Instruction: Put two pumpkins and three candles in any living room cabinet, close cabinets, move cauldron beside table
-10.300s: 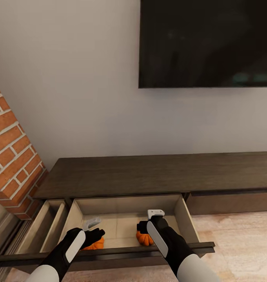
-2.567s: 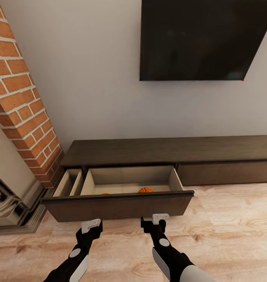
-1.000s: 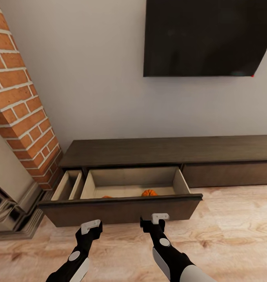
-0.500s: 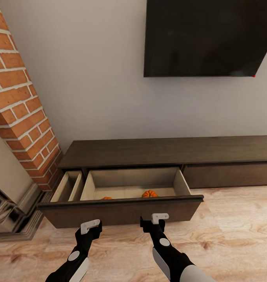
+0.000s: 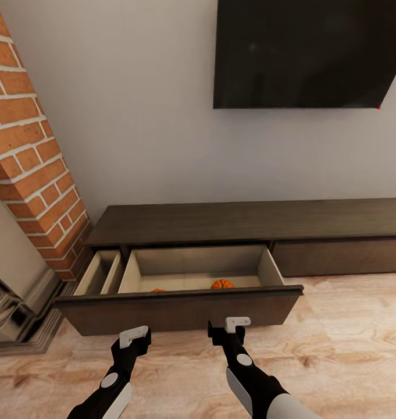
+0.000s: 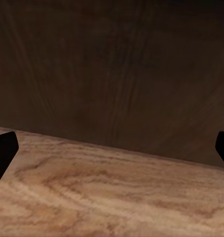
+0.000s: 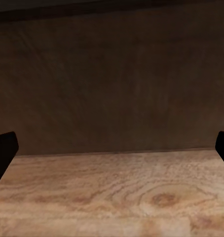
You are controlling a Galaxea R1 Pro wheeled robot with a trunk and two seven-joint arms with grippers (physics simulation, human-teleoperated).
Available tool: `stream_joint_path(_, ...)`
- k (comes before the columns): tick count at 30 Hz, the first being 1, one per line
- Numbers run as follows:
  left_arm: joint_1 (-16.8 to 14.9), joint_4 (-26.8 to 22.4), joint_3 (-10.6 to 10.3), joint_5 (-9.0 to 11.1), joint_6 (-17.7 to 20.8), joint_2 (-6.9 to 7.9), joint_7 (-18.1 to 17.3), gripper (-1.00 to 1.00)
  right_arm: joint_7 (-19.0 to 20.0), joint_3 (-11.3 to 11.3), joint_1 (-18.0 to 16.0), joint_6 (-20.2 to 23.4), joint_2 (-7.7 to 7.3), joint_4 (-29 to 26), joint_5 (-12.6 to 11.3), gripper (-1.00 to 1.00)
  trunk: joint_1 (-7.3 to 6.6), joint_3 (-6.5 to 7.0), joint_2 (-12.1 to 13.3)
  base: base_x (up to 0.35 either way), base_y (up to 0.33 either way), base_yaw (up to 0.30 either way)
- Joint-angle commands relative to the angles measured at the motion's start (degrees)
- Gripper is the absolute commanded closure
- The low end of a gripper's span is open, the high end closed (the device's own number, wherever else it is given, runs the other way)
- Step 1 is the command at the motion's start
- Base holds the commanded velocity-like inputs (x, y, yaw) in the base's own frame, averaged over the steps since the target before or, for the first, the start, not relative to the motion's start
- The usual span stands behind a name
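Both arms have been drawn back from the cabinet (image 5: 250,224); its pulled-out drawer (image 5: 180,308) holds 2 pumpkins (image 5: 223,284), now released, the left one barely seen above the front. The left gripper (image 5: 136,340) and right gripper (image 5: 227,329) are held wide and empty before the drawer front. Pumpkin placement is judged done; candles and closing are judged outstanding
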Motion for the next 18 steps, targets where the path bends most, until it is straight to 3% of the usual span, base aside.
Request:
stream_joint_path(1, 0.0, 0.0, 0.0, 0.1, 0.0, -0.02, 0.0, -1.0, 0.0, 0.0, 0.0, 0.0, 0.0, 0.0, 0.0, -1.0, 0.0, 0.0, 0.0, 0.0, 0.0, 0.0)
stream_joint_path(7, 0.0, 0.0, 0.0, 0.0, 0.0, -0.05, 0.0, -1.0, 0.0, 0.0, 0.0, 0.0, 0.0, 0.0, 0.0, -1.0, 0.0, 0.0, 0.0, 0.028, 0.0, 0.0)
stream_joint_path(18, 0.0, 0.0, -0.1, -0.2, 0.0, -0.11, 0.1, -1.0, 0.0, 0.0, 0.0, 0.0, 0.0, 0.0, 0.0, -1.0, 0.0, 0.0, 0.0, 0.201, 0.0, 0.0)
